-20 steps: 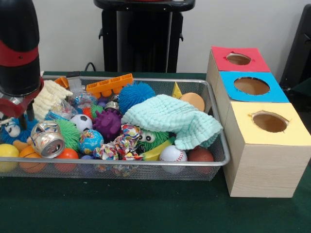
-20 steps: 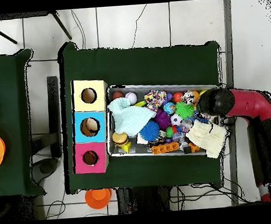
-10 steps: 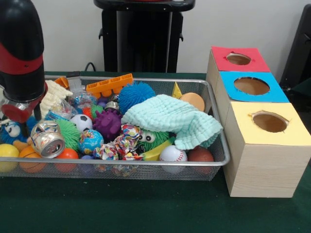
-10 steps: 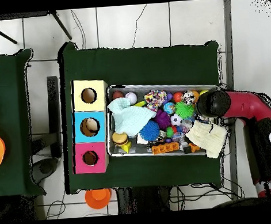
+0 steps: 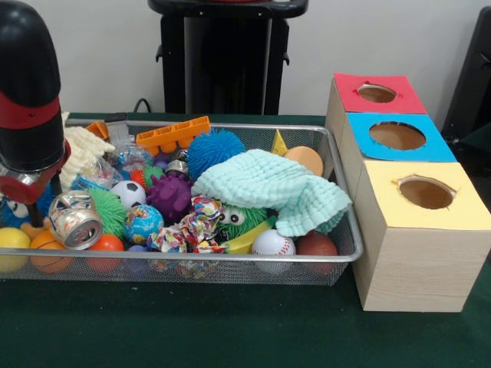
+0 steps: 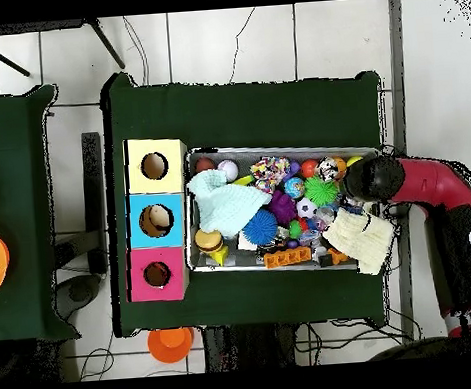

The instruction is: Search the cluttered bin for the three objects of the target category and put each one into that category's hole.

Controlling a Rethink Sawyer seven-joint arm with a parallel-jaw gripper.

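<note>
In the front view, the wire bin (image 5: 337, 253) is taken as the landmark. It is filled with toys and stands on a dark green table (image 5: 230, 330). The arm (image 5: 29, 84) is seen above the left end of the bin. The gripper (image 5: 34, 201) is mostly hidden below the arm, so it cannot be told if it is wide or narrow. Just beside it, in the bin, a crushed silver can (image 5: 75, 219) is lying, with a soccer ball (image 5: 128, 193) and a globe ball (image 5: 143, 223) to its right. A baseball (image 5: 273, 244) is found near the right front corner of the bin, in front of a mint cloth (image 5: 268, 188). Right of the bin, three boxes are placed with holes on top: yellow (image 5: 426, 193), blue (image 5: 397, 136), red (image 5: 376, 93). A light wall is seen behind.

In the overhead view, the arm (image 6: 419, 182) is over the right end of the bin (image 6: 276, 146), and the boxes (image 6: 157, 218) touch its left side. The floor around is tiled in grey.
</note>
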